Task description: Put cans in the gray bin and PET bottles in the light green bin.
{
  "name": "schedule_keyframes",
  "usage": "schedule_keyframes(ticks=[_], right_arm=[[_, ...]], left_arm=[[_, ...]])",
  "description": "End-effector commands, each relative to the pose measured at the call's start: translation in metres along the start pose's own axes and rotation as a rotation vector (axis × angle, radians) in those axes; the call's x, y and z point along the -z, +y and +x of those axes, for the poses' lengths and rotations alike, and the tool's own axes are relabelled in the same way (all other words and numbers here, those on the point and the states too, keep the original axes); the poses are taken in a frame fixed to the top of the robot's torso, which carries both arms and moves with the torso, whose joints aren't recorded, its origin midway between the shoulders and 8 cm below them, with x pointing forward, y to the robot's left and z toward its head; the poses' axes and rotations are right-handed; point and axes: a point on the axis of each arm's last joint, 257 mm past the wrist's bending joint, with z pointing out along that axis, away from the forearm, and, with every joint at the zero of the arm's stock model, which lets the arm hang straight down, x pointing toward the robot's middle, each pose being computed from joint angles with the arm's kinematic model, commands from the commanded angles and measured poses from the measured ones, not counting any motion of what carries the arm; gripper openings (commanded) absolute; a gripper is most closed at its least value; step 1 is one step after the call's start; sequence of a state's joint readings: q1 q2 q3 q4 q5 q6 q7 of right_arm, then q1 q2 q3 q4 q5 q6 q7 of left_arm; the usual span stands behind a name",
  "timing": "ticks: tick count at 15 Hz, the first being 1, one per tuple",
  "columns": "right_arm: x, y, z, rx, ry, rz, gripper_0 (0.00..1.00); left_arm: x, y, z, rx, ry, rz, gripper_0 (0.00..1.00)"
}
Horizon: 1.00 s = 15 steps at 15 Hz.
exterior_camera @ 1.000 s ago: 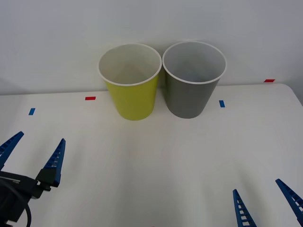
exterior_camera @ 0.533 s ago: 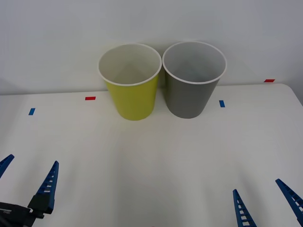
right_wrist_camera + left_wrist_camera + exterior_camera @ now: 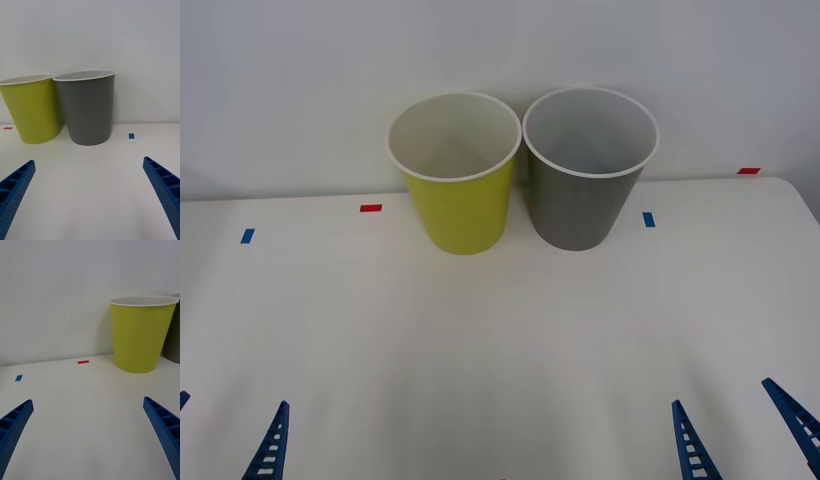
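The light green bin (image 3: pixel 456 200) and the gray bin (image 3: pixel 584 195) stand upright side by side at the back of the white table, close together, their pale insides showing nothing. My left gripper (image 3: pixel 225 440) is open well above the table at the near left, far from both bins. At the near right my right gripper (image 3: pixel 742 440) is open as well, with nothing between its fingers. The right wrist view faces the gray bin (image 3: pixel 89 110) with the light green bin (image 3: pixel 33 112) beside it. The left wrist view faces the light green bin (image 3: pixel 140 337). Cans and PET bottles are out of view.
Small tape marks lie on the table: red tape (image 3: pixel 370 208) and blue tape (image 3: pixel 247 236) to the left of the bins, blue tape (image 3: pixel 648 218) and red tape (image 3: pixel 748 170) to the right. A white wall rises right behind the bins.
My left gripper has drawn back toward the near edge of the table, staying open. The right gripper and both bins have not moved.
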<state>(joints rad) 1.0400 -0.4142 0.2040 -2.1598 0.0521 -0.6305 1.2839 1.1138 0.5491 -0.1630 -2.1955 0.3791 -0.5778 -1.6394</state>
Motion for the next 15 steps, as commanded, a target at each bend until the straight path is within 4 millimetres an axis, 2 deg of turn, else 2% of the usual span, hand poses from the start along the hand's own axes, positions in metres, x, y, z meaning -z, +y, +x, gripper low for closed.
schedule_keyframes(ticks=[1,5,15], right_arm=[[0.0,0.0,0.0,0.0,0.0,0.0,1.0],[0.0,0.0,0.0,0.0,0.0,0.0,1.0],[0.0,0.0,0.0,0.0,0.0,0.0,1.0]], left_arm=[[0.0178,-0.0005,0.0184,0.022,-0.002,-0.041,1.0],[0.0253,-0.0061,0.0161,0.016,-0.03,-0.037,1.0],[0.0253,-0.0066,0.0156,0.014,-0.032,-0.035,1.0]])
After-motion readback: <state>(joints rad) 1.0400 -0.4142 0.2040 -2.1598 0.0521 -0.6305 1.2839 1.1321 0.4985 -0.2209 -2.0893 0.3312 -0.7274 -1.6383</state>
